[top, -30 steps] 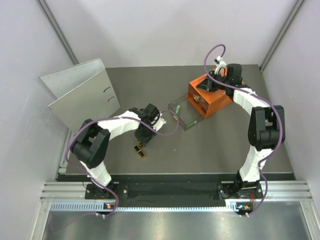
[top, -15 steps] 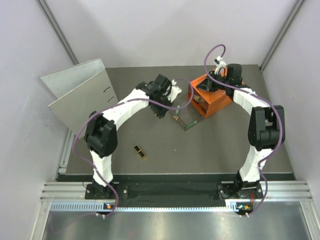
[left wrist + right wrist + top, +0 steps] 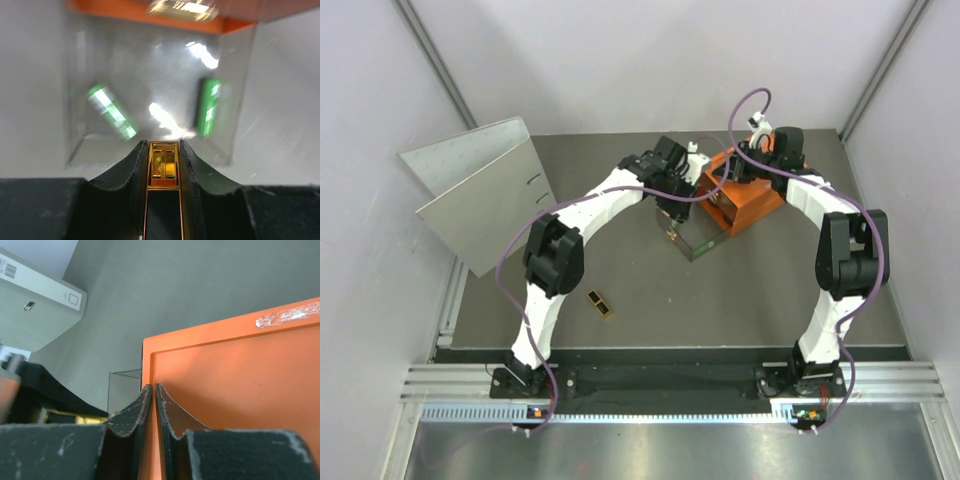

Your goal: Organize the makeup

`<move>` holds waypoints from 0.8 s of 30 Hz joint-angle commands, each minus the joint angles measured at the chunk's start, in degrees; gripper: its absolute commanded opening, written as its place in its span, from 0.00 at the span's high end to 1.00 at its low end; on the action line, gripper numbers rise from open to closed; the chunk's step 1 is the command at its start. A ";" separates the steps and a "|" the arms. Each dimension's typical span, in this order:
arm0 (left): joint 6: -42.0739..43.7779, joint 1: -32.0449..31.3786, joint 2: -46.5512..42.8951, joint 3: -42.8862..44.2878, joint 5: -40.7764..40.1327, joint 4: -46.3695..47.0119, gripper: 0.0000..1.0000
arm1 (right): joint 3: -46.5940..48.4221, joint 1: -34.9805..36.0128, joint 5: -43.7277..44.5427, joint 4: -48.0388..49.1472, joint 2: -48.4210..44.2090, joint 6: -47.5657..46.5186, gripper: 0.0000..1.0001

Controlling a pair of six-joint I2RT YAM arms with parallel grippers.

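Left wrist: black-and-gold palette (image 3: pixel 163 165) between fingers (image 3: pixel 131 176) over clear drawer (image 3: pixel 140 65)

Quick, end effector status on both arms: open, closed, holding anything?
Left end effector: closed on a black-and-gold makeup item, above the clear drawer.
Right end effector: closed, nothing visibly held, at the orange box.

Overhead view: soft, even, fairly bright light from above. The dark table (image 3: pixel 750 290) carries only faint shadows, and the whole picture is sharp.

Left wrist view: heavily blurred. White glare patches sit on the clear drawer (image 3: pixel 150 65), and two green sticks (image 3: pixel 111 111) (image 3: pixel 208 106) are smeared. Only the gold-and-black palette (image 3: pixel 163 165) at the bottom edge is crisp.

Right wrist view: sharp, with the orange box (image 3: pixel 240 390) brightly and evenly lit.
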 commanded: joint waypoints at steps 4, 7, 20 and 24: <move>-9.23 -1.42 4.88 6.50 7.34 11.57 0.95 | -5.77 0.48 8.60 -21.96 9.55 -4.82 0.90; -10.20 -2.64 6.90 8.17 7.96 13.59 0.84 | -5.60 0.48 8.34 -22.05 9.64 -4.74 0.90; -9.95 -4.23 7.97 7.65 2.78 14.30 0.44 | -5.69 0.57 8.16 -22.13 9.73 -5.00 0.90; -7.75 -4.14 4.38 6.77 -0.82 13.78 0.42 | -5.68 0.48 8.33 -22.14 9.73 -4.91 0.90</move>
